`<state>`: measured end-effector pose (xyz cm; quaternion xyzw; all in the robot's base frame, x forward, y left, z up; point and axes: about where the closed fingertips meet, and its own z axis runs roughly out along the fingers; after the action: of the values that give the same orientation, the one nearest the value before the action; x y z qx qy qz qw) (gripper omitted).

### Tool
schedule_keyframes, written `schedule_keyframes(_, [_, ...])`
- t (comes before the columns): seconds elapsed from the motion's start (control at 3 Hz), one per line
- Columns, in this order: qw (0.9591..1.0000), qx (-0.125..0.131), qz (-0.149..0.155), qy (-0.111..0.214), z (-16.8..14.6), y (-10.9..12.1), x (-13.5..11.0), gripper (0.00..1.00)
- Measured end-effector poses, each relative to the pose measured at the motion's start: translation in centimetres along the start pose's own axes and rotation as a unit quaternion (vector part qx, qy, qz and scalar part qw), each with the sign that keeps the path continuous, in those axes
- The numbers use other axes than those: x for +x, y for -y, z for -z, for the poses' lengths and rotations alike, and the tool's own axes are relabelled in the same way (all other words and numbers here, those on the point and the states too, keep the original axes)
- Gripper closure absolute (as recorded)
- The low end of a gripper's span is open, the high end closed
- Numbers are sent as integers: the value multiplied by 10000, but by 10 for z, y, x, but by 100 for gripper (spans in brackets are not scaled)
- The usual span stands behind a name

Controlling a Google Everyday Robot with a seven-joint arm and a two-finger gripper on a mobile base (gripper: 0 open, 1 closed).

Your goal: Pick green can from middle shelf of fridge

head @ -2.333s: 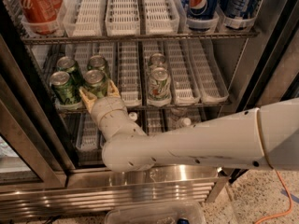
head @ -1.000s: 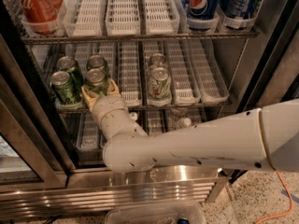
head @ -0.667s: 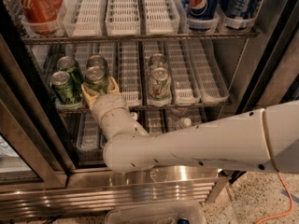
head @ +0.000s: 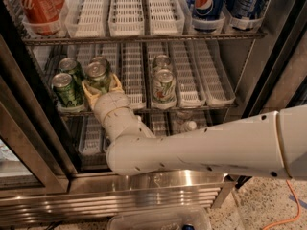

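The tool (head: 101, 85) is inside the fridge (head: 158, 183), at the front edge of the middle shelf (head: 189, 80). It holds the green can (head: 98, 73): the two yellowish fingers (head: 89, 91) lie against the left and right sides of the can, and the can fills the gap between them. The can sits just ahead of the wrist, a little deeper in the fridge than the tool. Its long axis is upright, with the silver top up, so the fingers cross it sideways, low on the body.

Just left of the tool stand two other green cans (head: 67, 87), the nearer one close to the left finger. To the right of the tool, one empty lane apart, is a paler can (head: 164, 85).

I judge that the way out is straight back along the arm, toward the open front. A sideways move to the left could knock the neighbour.
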<state>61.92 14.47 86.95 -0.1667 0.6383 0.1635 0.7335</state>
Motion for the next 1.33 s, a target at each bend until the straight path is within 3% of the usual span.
schedule_keyframes(0.67, [9997, -35, 190, 161, 16, 0, -20, 100])
schedule_keyframes(1.33, [9992, -201, 344, 14, 53, -12, -27, 100])
